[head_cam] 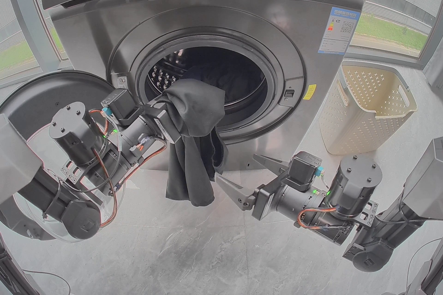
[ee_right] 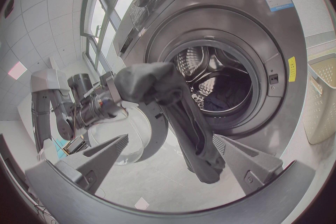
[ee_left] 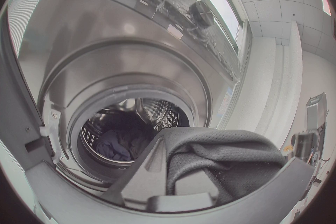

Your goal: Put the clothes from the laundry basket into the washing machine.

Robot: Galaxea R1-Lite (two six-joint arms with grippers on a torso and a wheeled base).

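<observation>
At the left of the head view the round door (head_cam: pixel 44 95) of the washing machine (head_cam: pixel 221 10) stands swung open. Just right of it, at centre-left, the left gripper (head_cam: pixel 165 121) is level with the lower left rim of the drum opening (head_cam: pixel 210 79). Its fingers (ee_left: pixel 152 165) are closed on a dark garment (head_cam: pixel 194 139). The cloth bunches over the gripper and hangs in a long fold down the machine's front, with its end clear of the floor (head_cam: pixel 184 245). Inside the drum lie more dark clothes (ee_left: pixel 117 146).

At lower centre the right gripper (head_cam: pixel 236 168) has its fingers spread wide and holds nothing. One fingertip is just beside the hanging fold.

At the right a cream laundry basket (head_cam: pixel 369 109) stands against the machine's side on grey marbled tiles. Windows behind show grass.
</observation>
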